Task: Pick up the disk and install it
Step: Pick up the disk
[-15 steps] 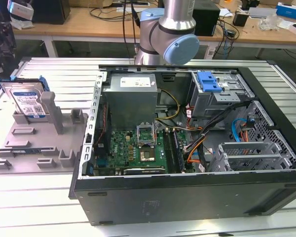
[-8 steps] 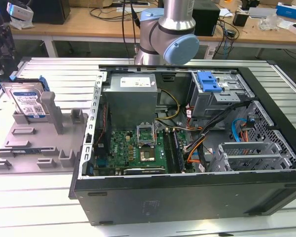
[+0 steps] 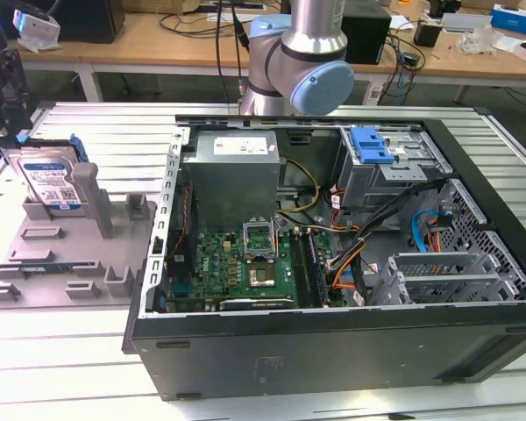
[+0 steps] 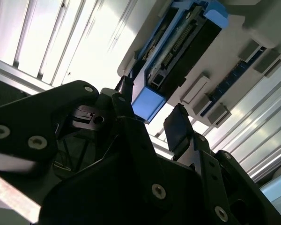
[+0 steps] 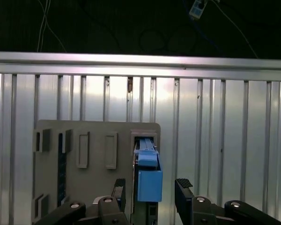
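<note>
1. The disk [image 3: 51, 180] stands on edge in the grey fixture [image 3: 35, 241] at the exterior view's left, well apart from the open computer case [image 3: 333, 351].
2. In the first wrist view my gripper [image 5: 151, 190] is wide open and holds nothing. Its fingers [image 5: 183, 187] sit either side of the disk's blue rail [image 5: 149, 180], with a clear gap on each side.
3. I judge the step in hand to be the grasp itself, so centring matters. The two gaps look roughly even (hard to be sure from this angle), and I'd confirm that before squeezing.
4. I'd want the fingers flat on the rail's faces, not on a corner, and deep enough that the disk cannot pivot as it leaves its slot.
5. The close should be gentle: the plastic rail may flex, and a skewed grip could jam the disk against the fixture walls.
</note>
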Tool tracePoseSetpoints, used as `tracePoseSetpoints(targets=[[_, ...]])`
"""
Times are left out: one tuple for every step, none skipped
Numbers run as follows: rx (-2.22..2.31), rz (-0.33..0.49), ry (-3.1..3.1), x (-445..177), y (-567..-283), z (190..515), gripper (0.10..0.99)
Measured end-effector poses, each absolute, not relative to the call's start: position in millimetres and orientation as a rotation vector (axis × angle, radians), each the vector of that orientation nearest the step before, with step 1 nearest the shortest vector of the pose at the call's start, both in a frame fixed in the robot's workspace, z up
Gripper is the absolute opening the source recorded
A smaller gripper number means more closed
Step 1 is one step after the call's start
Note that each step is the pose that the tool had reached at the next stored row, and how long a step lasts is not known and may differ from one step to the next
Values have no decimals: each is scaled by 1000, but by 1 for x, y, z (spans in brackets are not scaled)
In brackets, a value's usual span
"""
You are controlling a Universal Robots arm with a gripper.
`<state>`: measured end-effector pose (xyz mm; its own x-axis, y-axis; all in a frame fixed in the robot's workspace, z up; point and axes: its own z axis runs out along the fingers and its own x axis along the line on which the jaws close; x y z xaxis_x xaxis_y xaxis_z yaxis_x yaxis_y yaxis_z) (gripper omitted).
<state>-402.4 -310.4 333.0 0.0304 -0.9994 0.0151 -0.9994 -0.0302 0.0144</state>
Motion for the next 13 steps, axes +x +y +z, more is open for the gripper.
tracePoseSetpoints(targets=[[2240, 1, -2173, -403, -310, 333, 541], [2240, 1, -2173, -403, -311, 331, 541], [2240, 1, -2173, -403, -311, 331, 541], [2240, 1, -2173, -404, -311, 330, 541], [2240, 1, -2173, -404, -311, 329, 541], [2240, 1, -2173, -404, -311, 329, 541], [2240, 1, -2173, -404, -311, 328, 541], [2240, 1, -2173, -404, -312, 327, 541], [2240, 1, -2173, -404, -313, 327, 541], [2240, 1, -2173, -404, -313, 326, 541], [2240, 1, -2173, -404, -314, 326, 541], [2240, 1, -2173, -404, -314, 326, 541], [2240, 1, -2173, -404, -314, 325, 541]])
